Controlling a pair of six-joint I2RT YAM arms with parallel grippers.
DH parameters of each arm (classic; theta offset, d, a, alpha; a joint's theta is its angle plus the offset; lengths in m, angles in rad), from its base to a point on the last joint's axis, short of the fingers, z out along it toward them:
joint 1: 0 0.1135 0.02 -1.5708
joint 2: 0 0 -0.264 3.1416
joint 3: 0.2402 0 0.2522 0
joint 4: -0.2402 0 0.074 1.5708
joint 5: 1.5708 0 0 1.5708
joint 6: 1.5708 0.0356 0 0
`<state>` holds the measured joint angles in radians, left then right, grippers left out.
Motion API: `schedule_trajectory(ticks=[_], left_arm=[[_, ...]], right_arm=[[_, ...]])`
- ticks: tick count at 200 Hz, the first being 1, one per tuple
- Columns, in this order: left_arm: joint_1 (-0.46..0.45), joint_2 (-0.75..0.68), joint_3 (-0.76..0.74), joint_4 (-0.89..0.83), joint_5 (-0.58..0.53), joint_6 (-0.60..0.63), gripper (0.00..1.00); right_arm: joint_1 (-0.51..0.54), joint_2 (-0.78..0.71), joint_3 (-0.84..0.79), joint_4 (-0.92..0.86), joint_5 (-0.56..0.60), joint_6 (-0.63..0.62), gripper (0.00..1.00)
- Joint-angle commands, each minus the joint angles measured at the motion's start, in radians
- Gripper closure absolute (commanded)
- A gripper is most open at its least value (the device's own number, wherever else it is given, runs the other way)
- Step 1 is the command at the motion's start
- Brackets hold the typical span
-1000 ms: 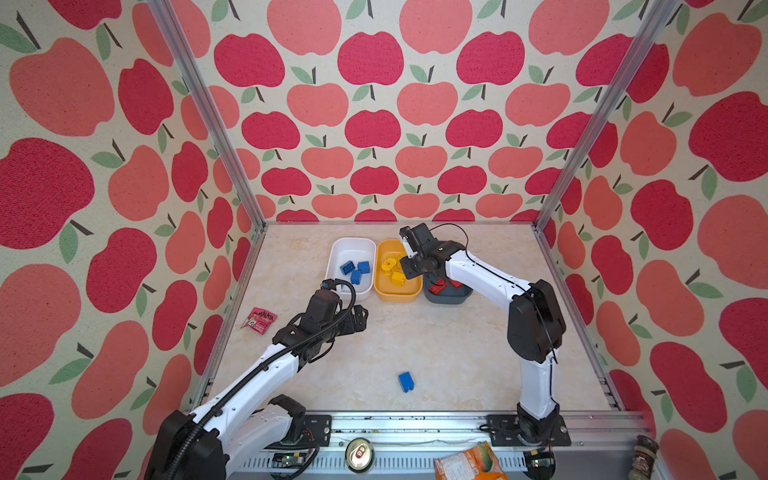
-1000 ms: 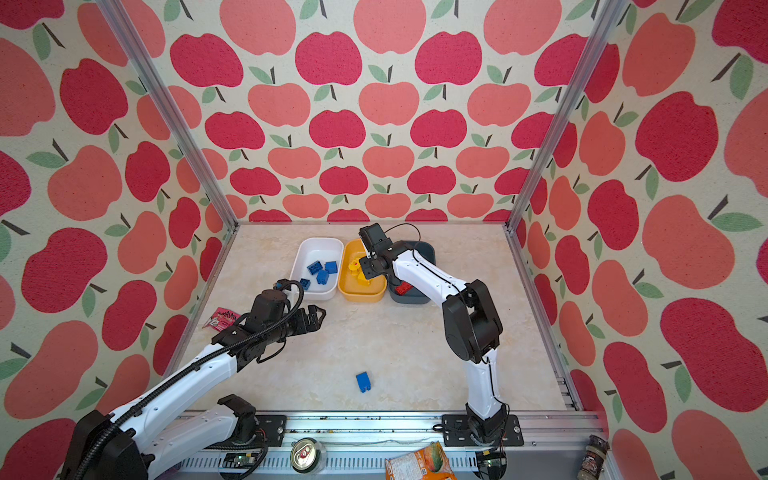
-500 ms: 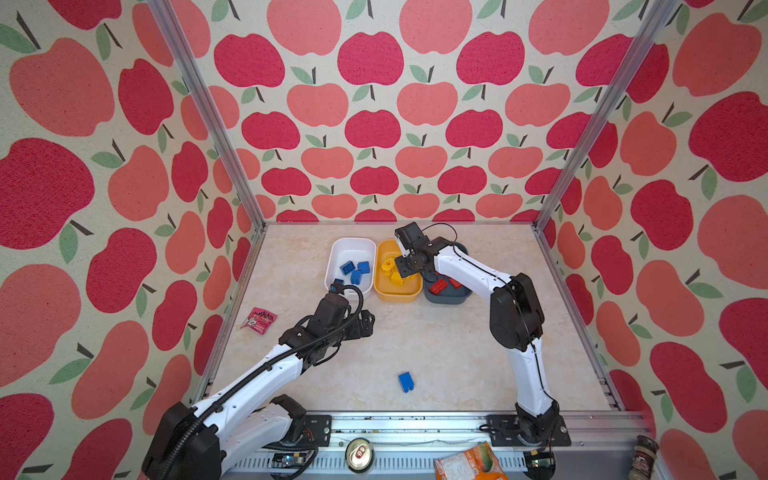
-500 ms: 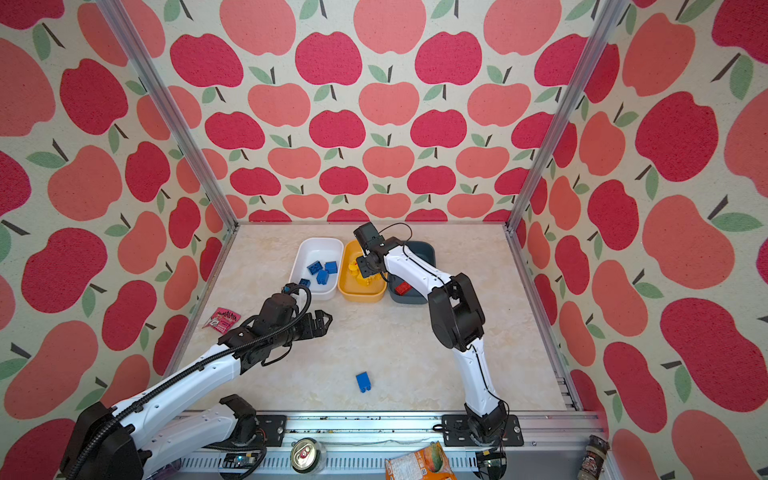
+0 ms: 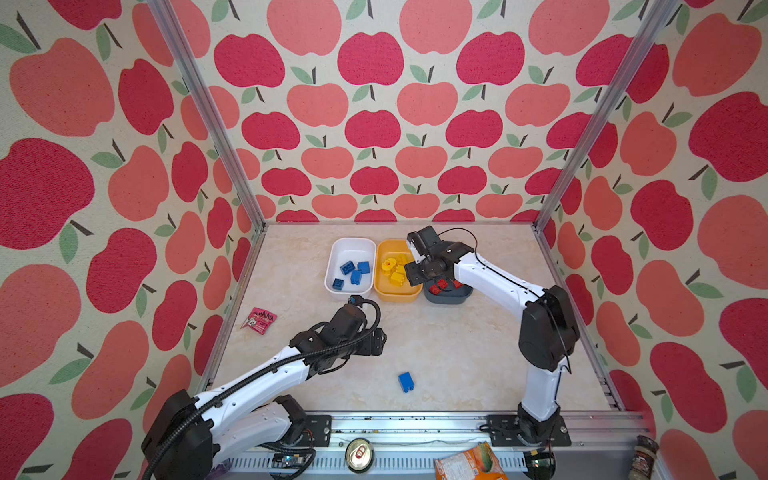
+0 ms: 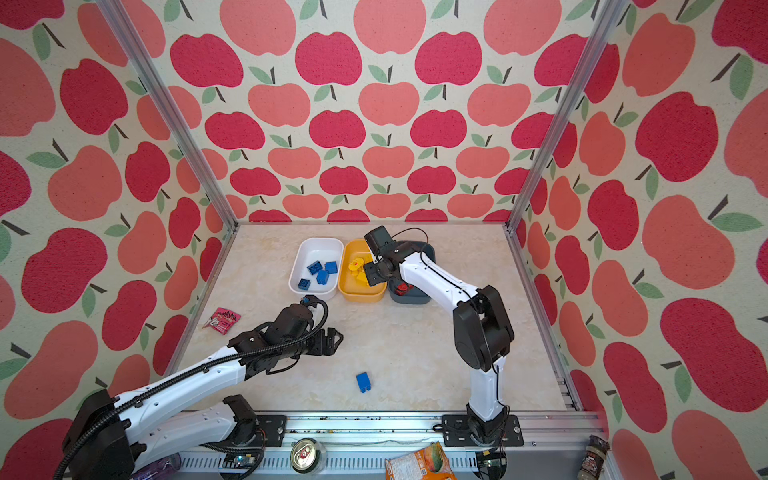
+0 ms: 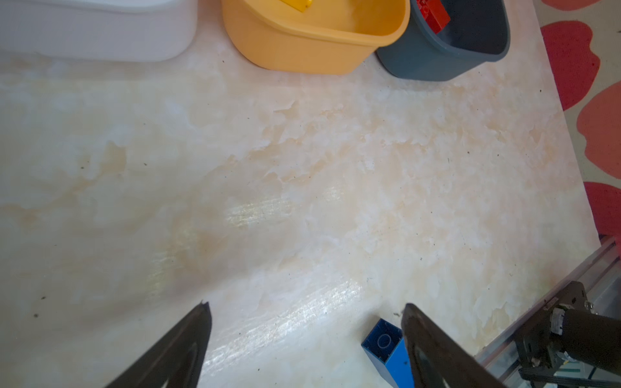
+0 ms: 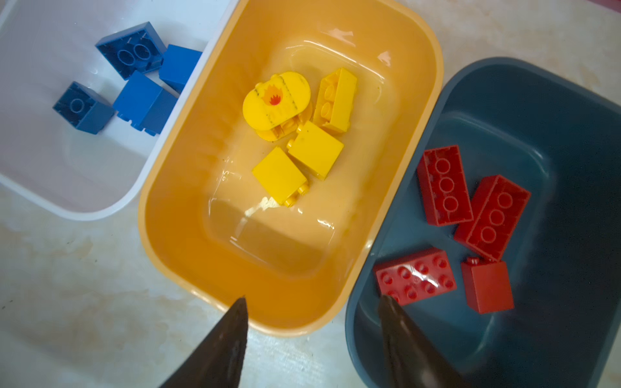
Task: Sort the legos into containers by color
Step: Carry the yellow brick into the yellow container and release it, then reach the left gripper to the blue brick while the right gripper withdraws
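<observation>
Three containers stand side by side at the back. The white tub [image 5: 332, 266] holds several blue legos [image 8: 144, 100], the yellow tub [image 8: 161, 235] several yellow legos [image 8: 314, 153], and the slate-blue tub [image 8: 571, 100] several red legos [image 8: 443, 188]. One loose blue lego [image 5: 406, 382] lies on the table near the front; the left wrist view shows it [image 7: 386, 349] just beside one fingertip. My left gripper [image 5: 376, 343] hangs open and empty above the table, left of that brick. My right gripper [image 8: 313, 297] is open and empty over the near ends of the yellow and slate tubs.
A red printed wrapper [image 5: 259, 320] lies by the left wall. A silver can [image 5: 359, 454], an orange packet [image 5: 469, 463] and a small jar [image 5: 642, 455] sit beyond the front rail. Apple-patterned walls close in three sides.
My right gripper's jaws have widened over the yellow tub. The left arm has swung forward and to the right, closer to the loose blue lego.
</observation>
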<state>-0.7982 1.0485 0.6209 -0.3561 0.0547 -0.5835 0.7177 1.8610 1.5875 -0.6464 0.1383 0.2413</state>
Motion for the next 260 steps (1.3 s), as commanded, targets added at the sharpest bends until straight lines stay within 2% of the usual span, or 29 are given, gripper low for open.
schedule_trajectory(ticks=[1, 51, 81, 111, 165, 212, 260], left_arm=[[-0.065, 0.027, 0.065, -0.086, -0.022, 0.083, 0.11], [-0.234, 0.166, 0.201, -0.213, -0.049, 0.267, 0.15], [-0.296, 0.282, 0.292, -0.301, -0.059, 0.338, 0.17], [-0.329, 0.357, 0.352, -0.340, -0.054, 0.396, 0.18], [-0.364, 0.413, 0.380, -0.345, 0.022, 0.485, 0.21], [-0.383, 0.483, 0.398, -0.332, 0.062, 0.537, 0.21], [-0.391, 0.563, 0.421, -0.348, 0.033, 0.575, 0.22]], right_arm=[[0.004, -0.115, -0.092, -0.027, -0.072, 0.035, 0.32], [0.009, -0.346, -0.302, -0.093, -0.137, 0.068, 0.29], [0.008, -0.474, -0.414, -0.141, -0.146, 0.091, 0.24], [-0.003, -0.593, -0.528, -0.163, -0.189, 0.139, 0.19], [-0.024, -0.777, -0.694, -0.179, -0.259, 0.203, 0.14], [-0.053, -0.853, -0.736, -0.216, -0.276, 0.212, 0.13], [-0.075, -0.885, -0.751, -0.225, -0.279, 0.205, 0.13]])
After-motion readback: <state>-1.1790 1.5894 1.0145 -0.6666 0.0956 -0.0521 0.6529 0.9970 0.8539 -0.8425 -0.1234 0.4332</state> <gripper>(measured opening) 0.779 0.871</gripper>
